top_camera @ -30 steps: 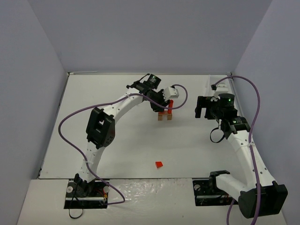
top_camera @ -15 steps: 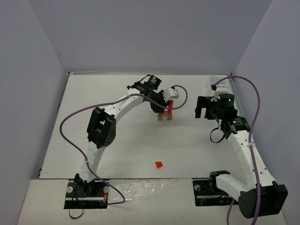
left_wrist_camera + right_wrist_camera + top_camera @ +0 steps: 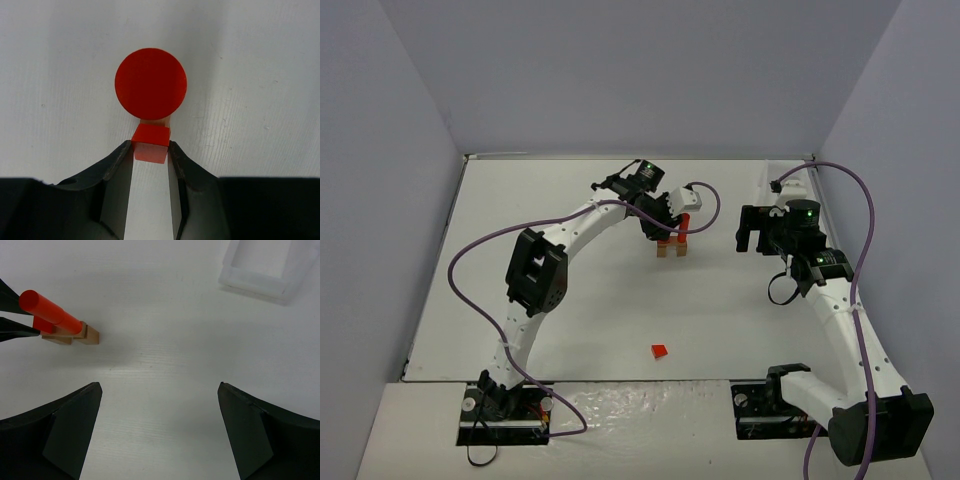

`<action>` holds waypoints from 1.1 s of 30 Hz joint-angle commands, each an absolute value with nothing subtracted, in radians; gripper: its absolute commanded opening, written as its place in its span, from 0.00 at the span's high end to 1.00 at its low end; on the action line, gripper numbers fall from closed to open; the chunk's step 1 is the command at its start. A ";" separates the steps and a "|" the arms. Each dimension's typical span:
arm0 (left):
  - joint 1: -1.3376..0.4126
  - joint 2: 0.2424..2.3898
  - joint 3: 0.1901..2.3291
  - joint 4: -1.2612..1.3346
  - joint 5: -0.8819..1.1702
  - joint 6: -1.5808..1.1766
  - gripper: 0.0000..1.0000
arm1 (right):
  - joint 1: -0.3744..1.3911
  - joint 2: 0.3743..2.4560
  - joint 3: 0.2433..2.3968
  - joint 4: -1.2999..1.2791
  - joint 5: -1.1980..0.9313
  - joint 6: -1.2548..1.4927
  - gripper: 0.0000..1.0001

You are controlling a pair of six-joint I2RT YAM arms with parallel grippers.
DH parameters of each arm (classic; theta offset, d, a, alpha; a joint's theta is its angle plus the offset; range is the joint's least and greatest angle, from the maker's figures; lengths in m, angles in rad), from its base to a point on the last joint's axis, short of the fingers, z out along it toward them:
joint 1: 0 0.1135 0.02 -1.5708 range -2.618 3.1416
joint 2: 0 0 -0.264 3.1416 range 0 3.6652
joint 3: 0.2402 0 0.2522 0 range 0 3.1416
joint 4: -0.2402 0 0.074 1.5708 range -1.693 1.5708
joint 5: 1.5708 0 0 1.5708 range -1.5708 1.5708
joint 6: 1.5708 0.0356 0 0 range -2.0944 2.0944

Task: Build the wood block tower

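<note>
The left claw (image 3: 150,159) is pressed in on a small red block (image 3: 150,142), with its dark fingers (image 3: 116,172) flat against the block's two sides. In the top view this claw (image 3: 671,233) reaches in over the far half of the desk (image 3: 720,320), about midway between the left and right edges.

The pinched block sits directly over a tan block (image 3: 156,121). The right wrist view shows the red piece (image 3: 42,325) on the tan block's (image 3: 89,335) top face, though I cannot tell whether it has full contact. Just beyond the pinched block a red cylinder (image 3: 150,83) stands upright on the same tan base, its round top facing the left wrist camera. From the right wrist it shows as a long red post (image 3: 50,311) rising off the tan piece. Together these make the wood block tower (image 3: 673,240).

The right claw (image 3: 160,405) is spread wide with nothing between its fingers (image 3: 70,432). It hangs above bare desk to the right of the tower, well apart from it (image 3: 752,228).

A white tray (image 3: 265,265) lies beyond it in the far right corner. A lone red wedge (image 3: 661,351) lies close to the near edge, about mid-width.
</note>
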State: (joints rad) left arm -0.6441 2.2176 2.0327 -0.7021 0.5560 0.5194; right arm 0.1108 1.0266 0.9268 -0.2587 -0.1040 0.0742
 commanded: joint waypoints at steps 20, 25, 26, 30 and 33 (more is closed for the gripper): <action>-0.650 2.194 2.074 -0.695 0.557 0.517 0.98 | 0.107 1.019 0.931 -0.221 -0.095 0.064 0.01; -0.653 2.191 2.072 -0.695 0.558 0.519 0.98 | 0.107 1.016 0.930 -0.219 -0.097 0.066 0.01; -0.653 2.191 2.072 -0.696 0.558 0.520 0.98 | 0.107 1.016 0.929 -0.219 -0.097 0.067 0.01; -0.655 2.189 2.069 -0.695 0.560 0.523 0.98 | 0.106 1.014 0.928 -0.219 -0.097 0.066 0.01; -0.657 2.187 2.069 -0.696 0.561 0.525 0.98 | 0.107 1.013 0.928 -0.219 -0.098 0.067 0.01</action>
State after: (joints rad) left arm -0.6466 2.2276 2.0327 -0.7010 0.5489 0.5198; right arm 0.1108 1.0264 0.9234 -0.2588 -0.1043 0.0746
